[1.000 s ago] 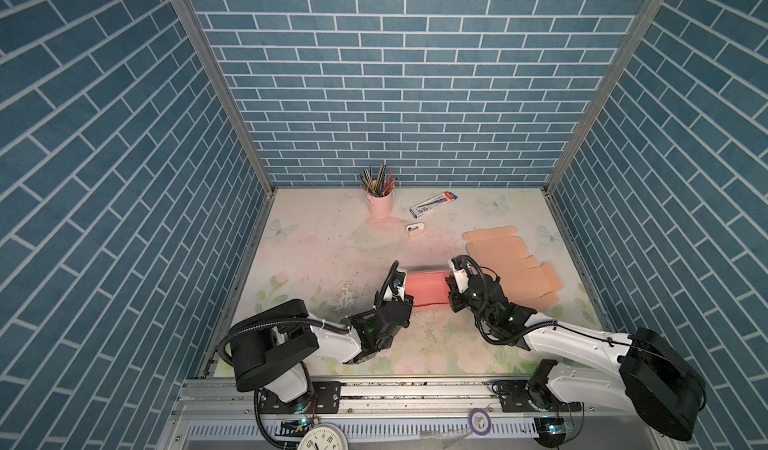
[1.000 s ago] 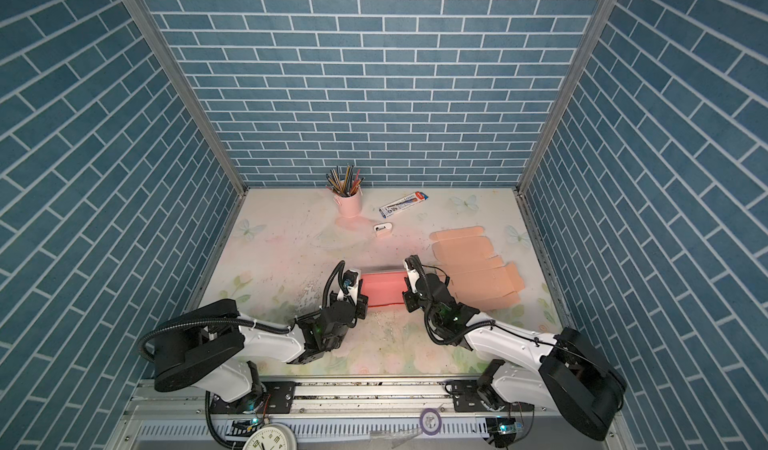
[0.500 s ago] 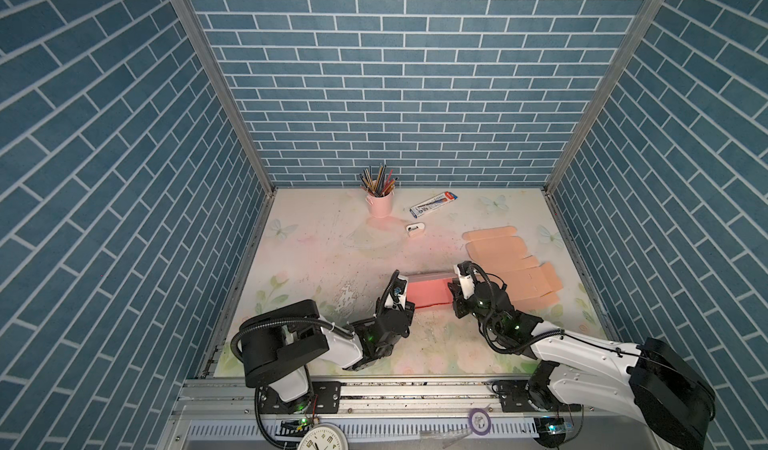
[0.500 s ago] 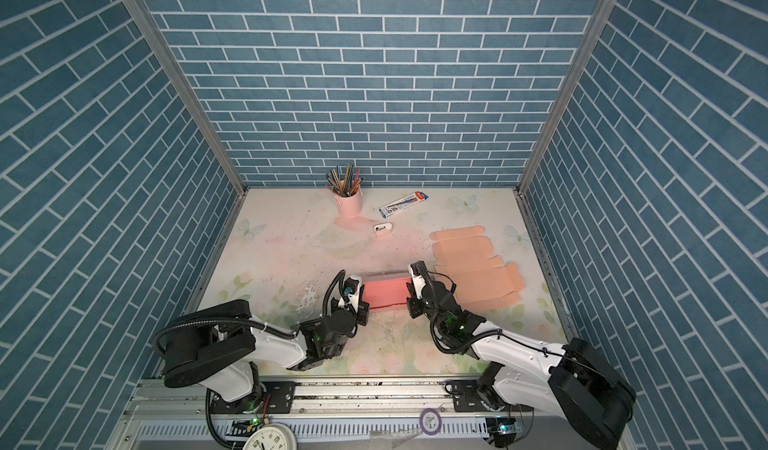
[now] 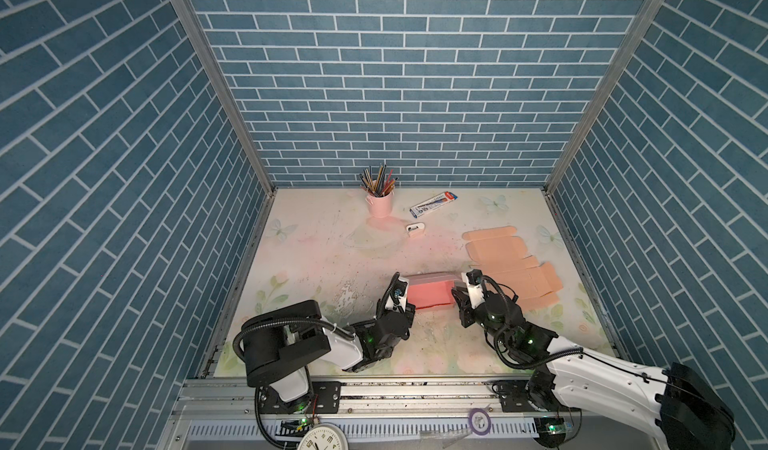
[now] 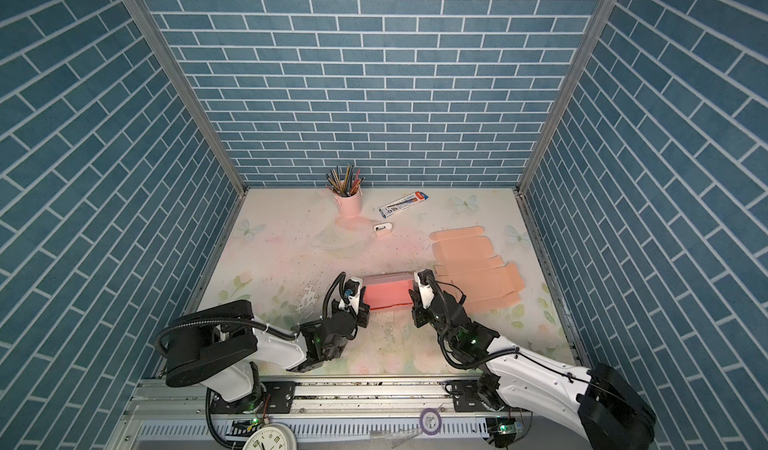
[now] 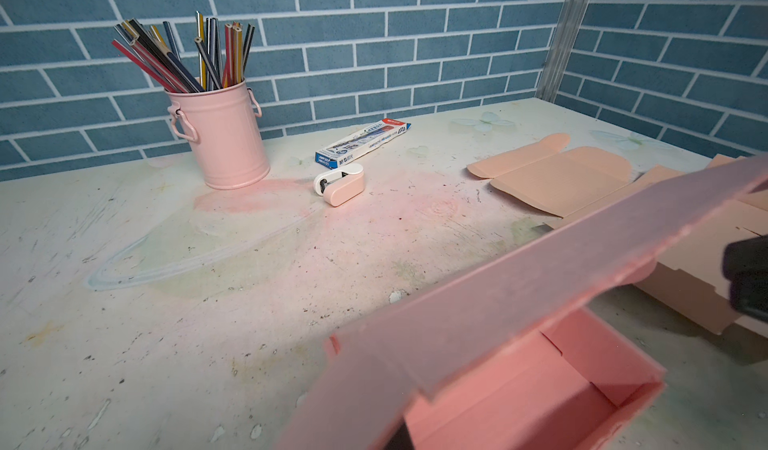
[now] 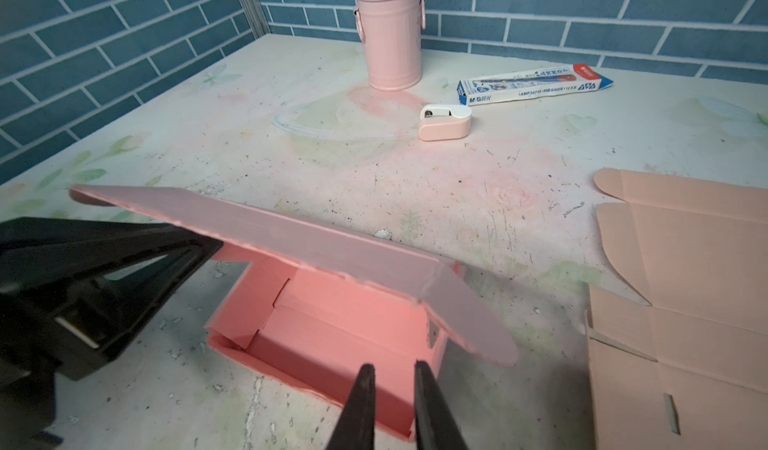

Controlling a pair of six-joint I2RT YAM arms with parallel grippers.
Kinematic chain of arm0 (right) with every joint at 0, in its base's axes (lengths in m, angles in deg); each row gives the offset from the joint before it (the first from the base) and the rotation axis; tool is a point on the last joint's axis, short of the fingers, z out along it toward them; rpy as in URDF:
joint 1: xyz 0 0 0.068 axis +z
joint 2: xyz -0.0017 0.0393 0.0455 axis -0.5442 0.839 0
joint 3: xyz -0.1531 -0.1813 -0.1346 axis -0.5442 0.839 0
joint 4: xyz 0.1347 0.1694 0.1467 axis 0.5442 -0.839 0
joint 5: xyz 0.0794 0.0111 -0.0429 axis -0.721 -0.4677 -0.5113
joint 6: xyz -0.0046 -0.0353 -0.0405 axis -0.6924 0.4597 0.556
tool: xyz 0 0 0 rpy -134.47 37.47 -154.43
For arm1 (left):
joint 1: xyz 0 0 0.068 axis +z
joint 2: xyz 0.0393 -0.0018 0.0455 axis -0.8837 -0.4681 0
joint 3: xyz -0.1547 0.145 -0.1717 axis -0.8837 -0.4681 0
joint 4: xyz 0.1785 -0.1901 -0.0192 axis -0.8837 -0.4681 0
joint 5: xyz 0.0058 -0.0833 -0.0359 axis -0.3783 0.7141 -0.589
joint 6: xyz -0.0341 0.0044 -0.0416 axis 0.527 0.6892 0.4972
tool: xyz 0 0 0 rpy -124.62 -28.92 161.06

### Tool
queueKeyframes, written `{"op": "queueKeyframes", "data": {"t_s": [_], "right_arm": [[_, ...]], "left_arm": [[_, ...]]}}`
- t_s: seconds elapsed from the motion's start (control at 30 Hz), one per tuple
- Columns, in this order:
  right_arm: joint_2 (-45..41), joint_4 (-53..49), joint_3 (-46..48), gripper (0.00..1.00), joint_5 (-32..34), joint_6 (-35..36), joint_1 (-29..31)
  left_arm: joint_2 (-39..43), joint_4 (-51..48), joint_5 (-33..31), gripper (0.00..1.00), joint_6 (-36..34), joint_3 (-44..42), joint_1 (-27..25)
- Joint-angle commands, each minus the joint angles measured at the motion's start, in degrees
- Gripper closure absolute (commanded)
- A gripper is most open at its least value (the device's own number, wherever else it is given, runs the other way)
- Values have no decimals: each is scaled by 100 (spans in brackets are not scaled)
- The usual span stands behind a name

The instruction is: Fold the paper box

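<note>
Pink folded-card paper box (image 5: 430, 298), lower centre: left fingers (image 8: 178, 242) pinch its raised lid (image 8: 291, 235); right fingers (image 8: 363, 406) slightly spread, empty. Risk — lid flap likely buckles if tucked misaligned.

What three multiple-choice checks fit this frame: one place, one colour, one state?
1. Where on the table do the flat cardboard sheets lie, in a top view?
A) right side
B) left side
C) back middle

2. What colour is the pencil cup?
A) blue
B) pink
C) white

3. How is the lid of the box?
A) shut flat
B) torn off
C) raised, inside showing

Key: 1 A, they spread along the right wall; 2 B, pink in every view; 3 C, the lid slants above the open inside.
</note>
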Motion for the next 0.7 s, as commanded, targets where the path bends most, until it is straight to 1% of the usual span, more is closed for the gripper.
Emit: {"op": "queueKeyframes", "data": {"t_s": [0.0,0.1,0.2,0.27,0.3,0.37,0.47,0.57,0.63,0.67], "right_arm": [[-310,-420,16,80,26,-299,67],[-538,-720,-53,80,38,-455,81],[-804,-1534,-443,80,-26,-627,79],[-1037,-1859,-604,79,-88,-684,80],[-1149,-1981,-663,79,-124,-717,79],[-1301,-2069,-714,77,-300,-634,79],[-1431,-1899,-661,77,-532,-420,84],[-1455,-1962,-806,77,-567,-369,86],[-1454,-1980,-922,77,-681,-285,84],[-1449,-1950,-977,76,-765,-219,87]], "left_arm": [[-139,-97,113,96,161,-122,-54],[-90,-145,132,94,179,-122,-87],[18,-257,186,91,202,-133,-108],[89,-280,246,88,240,-163,-116],[123,-295,276,85,259,-177,-131],[211,-369,321,76,294,-182,-152],[426,-584,346,69,359,-173,-202],[733,-1003,391,62,437,-112,-279],[967,-1432,505,51,605,-47,-293],[1125,-1842,622,41,762,-4,-291]]}}
